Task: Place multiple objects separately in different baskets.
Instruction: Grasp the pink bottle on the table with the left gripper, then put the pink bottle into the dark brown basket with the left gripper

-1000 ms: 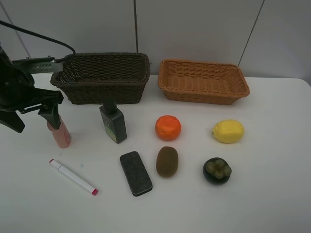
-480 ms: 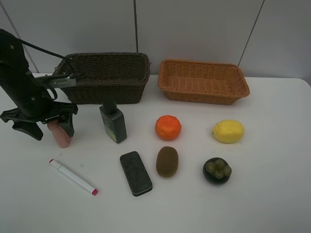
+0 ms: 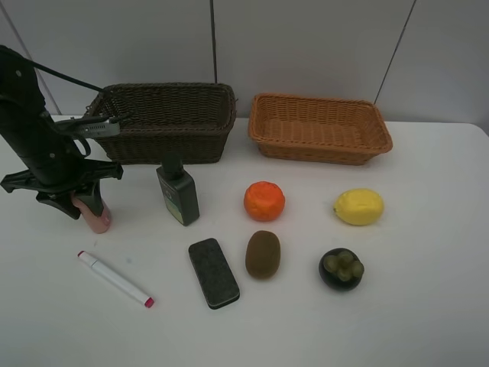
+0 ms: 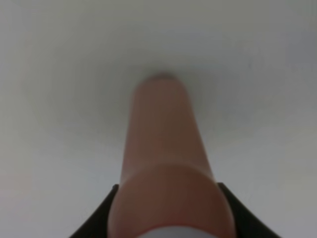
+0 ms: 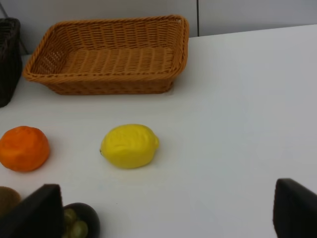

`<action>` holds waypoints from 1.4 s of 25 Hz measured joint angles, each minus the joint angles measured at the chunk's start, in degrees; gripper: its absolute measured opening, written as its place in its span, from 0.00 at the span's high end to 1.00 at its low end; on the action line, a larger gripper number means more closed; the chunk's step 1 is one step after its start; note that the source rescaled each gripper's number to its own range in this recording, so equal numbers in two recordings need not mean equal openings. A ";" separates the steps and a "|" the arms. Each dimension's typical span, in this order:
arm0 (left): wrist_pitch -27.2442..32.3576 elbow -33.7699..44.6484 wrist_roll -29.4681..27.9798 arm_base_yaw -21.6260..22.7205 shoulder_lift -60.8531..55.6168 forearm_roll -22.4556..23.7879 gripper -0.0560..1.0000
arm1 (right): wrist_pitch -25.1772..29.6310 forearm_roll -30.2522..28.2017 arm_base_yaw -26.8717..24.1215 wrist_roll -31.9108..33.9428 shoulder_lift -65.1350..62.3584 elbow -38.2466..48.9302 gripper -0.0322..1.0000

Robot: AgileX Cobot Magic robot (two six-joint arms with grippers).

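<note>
– Exterior high, far left: the left end effector [image 3: 80, 200] is down over the pink bottle [image 3: 98, 219], which stands upright on the table [image 3: 428, 321], in front of the left end of the dark brown basket [image 3: 164, 145]. Is that grip sound?
– Left wrist shows the bottle filling the gap, with the black fingers [image 4: 91, 230] against both its sides, close to a white band. I read it as clamped on the bottle, high up.
– How should it lift?
– Straight up first, until the base is above the rim, then across over the basket. A high hold on a tall bottle may let it swing, so go slowly. The dark green bottle [image 3: 178, 195] stands near on the right, so no low sideways sweep.
– And the release?
– Low inside the basket, so the bottle doesn't catch the rim.
– The right side?
– The right end effector [image 5: 171, 210] is spread wide and holds nothing. It hangs near the lemon [image 5: 130, 146], with the light orange-tan basket [image 5: 109, 87] beyond. Fruit would suit that one.
</note>
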 joint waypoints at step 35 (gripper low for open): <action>22.36 -68.10 -3.73 0.05 31.50 11.08 0.06 | 0.00 0.00 0.00 0.00 0.00 0.00 0.00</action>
